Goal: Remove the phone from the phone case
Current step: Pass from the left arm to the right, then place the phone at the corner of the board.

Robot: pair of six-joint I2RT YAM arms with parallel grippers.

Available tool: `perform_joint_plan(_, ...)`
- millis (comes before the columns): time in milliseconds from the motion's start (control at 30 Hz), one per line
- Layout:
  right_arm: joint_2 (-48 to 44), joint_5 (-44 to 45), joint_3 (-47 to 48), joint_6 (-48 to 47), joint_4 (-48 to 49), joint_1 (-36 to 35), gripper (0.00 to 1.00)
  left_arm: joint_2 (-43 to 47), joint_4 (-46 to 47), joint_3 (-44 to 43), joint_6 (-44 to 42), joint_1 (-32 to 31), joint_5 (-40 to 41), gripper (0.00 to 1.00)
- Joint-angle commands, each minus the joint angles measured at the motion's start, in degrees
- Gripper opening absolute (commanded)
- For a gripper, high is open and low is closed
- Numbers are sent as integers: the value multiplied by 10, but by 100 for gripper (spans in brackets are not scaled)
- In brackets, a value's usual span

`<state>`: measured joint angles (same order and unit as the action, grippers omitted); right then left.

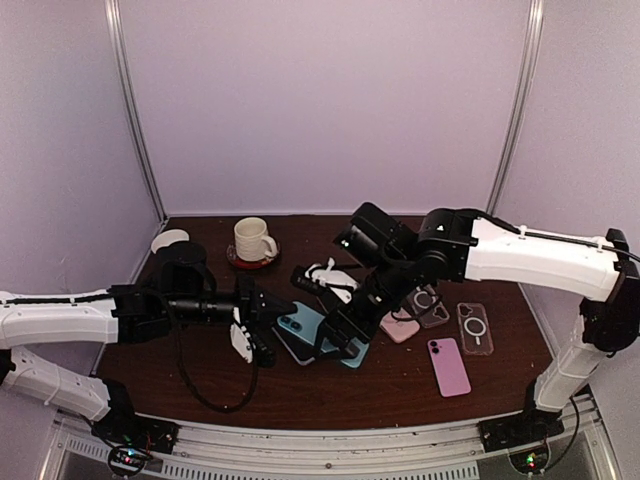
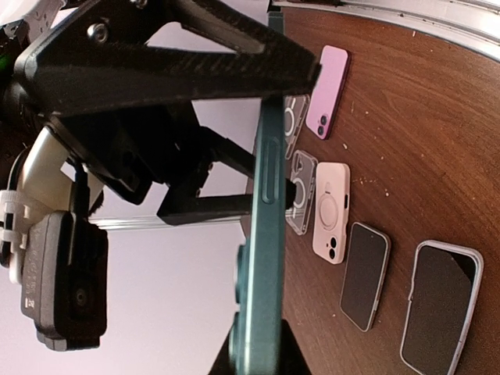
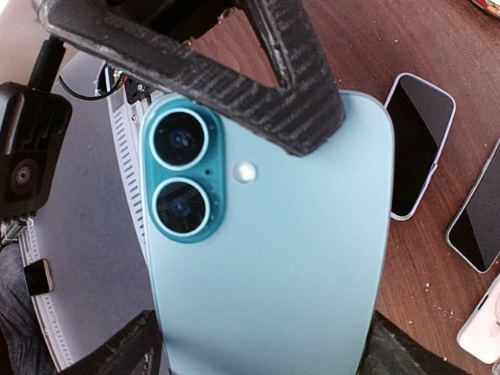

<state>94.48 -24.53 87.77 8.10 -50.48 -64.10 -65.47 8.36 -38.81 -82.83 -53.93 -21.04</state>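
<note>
A teal phone [image 1: 305,325] with two camera lenses is held up off the dark wooden table between both arms. My left gripper [image 1: 275,318] is shut on its flat faces; in the left wrist view the phone [image 2: 266,234] stands edge-on in that gripper [image 2: 262,355]. In the right wrist view the phone's back [image 3: 266,258] fills the frame. My right gripper [image 3: 262,355] spans its width, one finger beside each long edge. The left gripper's finger [image 3: 234,70] crosses the phone's top. I cannot tell whether a phone case is on it.
A pink phone [image 1: 448,365], two clear ringed cases [image 1: 475,328] [image 1: 430,305] and a pink case [image 1: 400,325] lie right of the grippers. Two dark-screened phones [image 2: 366,273] [image 2: 441,305] lie behind. A mug on a saucer [image 1: 252,240] stands at the back, left of centre. A black cable [image 1: 215,390] loops near the front.
</note>
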Motion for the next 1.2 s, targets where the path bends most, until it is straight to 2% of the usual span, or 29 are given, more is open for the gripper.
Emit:
perform_joint_plan(0,-2,-6,7,8,16,-4,80,1,37,-26,6,1,-15,0)
perform_joint_plan(133,-5,-7,-1,16,23,-4,64,1,37,-26,5,1,-13,0)
perform_joint_plan(300,-27,1,-35,47,48,-3,55,-1,46,-27,8,-2,5,0)
perform_joint_plan(367,-47,17,-61,64,60,-3,54,0,58,-22,14,-2,13,14)
perform_joint_plan(467,-84,51,-122,93,82,-3,54,-4,71,-24,43,-2,36,27)
perform_joint_plan(700,-140,130,-318,201,163,4,54,-26,51,-58,152,-2,108,50)
perform_joint_plan(733,-143,142,-336,213,172,6,54,-23,46,-57,173,-2,113,56)
perform_joint_plan(800,-144,166,-366,233,183,12,54,-11,25,-55,218,-2,115,74)
perform_joint_plan(833,-141,178,-376,240,184,18,54,-5,15,-54,245,-2,117,88)
perform_joint_plan(867,-137,187,-384,244,186,24,54,2,1,-54,270,-2,122,96)
perform_joint_plan(1100,-73,185,-404,240,214,73,55,46,-65,-60,487,-1,182,98)
perform_joint_plan(1167,-50,188,-401,236,214,83,55,60,-73,-58,573,-2,220,98)
